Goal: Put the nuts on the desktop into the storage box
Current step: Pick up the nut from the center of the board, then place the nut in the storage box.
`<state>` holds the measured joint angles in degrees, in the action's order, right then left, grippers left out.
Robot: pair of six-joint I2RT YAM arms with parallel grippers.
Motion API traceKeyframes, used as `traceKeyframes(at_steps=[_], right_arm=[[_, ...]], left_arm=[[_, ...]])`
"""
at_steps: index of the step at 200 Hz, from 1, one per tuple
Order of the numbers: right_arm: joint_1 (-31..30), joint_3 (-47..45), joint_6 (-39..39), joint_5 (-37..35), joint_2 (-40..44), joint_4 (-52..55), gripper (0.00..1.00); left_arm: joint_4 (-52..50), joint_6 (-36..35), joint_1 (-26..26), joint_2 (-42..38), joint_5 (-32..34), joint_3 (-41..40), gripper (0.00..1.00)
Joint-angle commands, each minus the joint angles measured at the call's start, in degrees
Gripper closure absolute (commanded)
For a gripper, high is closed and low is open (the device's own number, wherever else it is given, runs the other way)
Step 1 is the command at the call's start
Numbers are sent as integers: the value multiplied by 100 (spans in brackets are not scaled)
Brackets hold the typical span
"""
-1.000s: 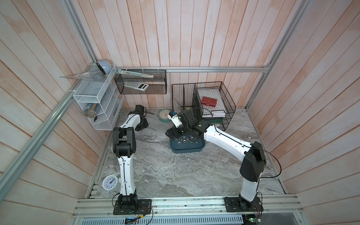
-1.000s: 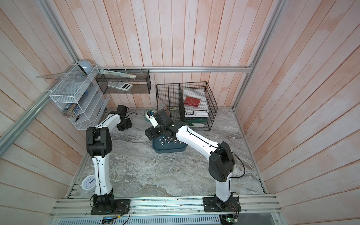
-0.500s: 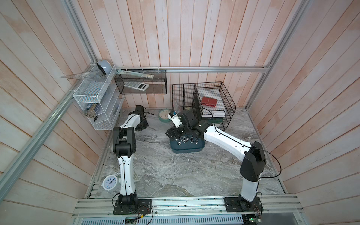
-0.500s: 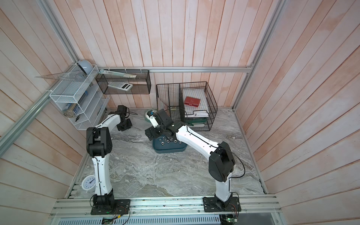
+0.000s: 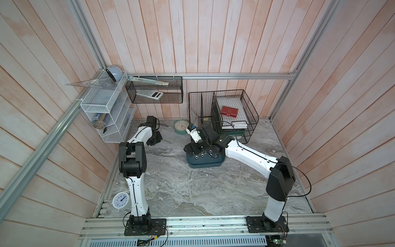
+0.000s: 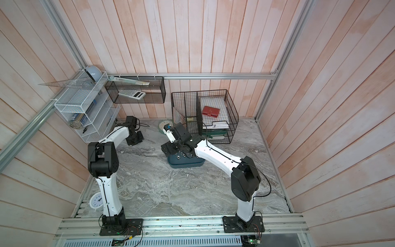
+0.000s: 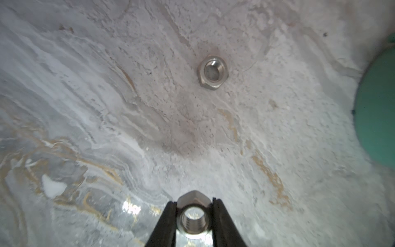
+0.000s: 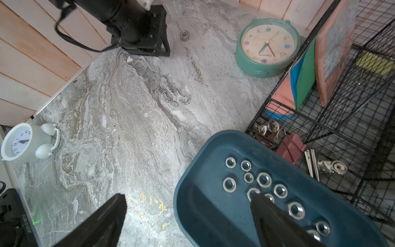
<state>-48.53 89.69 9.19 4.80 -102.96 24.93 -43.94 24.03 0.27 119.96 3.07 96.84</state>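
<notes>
My left gripper (image 7: 194, 204) pinches a nut (image 7: 194, 221) at the bottom middle. My right gripper (image 8: 187, 195) is wide apart by the box (image 8: 205, 162), lower right. The nut may slip if I shake.

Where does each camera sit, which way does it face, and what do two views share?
Top views: high over the front rail, looking down at the desktop; both arms show.
Left wrist: behind the left gripper, facing down; it grips the held nut.
Right wrist: behind the open right gripper, above the storage box.
Shared: both wrist views show the loose nut and green clock.
</notes>
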Motion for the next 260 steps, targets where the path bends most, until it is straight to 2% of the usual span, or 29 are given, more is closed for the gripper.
traceKeyframes(at_steps=[1,93,179,218,260], right_arm=[[30,-292,160,-162,436,-172,2],[30,-1820,438,-770,1716,-134,2],[28,-2645,646,-1217,2580,6,2],[28,-2739,679,-1254,2676,34,2],[28,-2726,685,-1244,2632,-5,2]], left_arm=[[88,84,-214,-517,-90,-256,78],[-97,379,-1662,-1500,10,-761,78],[144,890,-3026,-1476,-35,-1016,78],[362,1119,-3291,-1235,-273,-1204,78],[362,1054,-3334,-895,-320,-1225,78]])
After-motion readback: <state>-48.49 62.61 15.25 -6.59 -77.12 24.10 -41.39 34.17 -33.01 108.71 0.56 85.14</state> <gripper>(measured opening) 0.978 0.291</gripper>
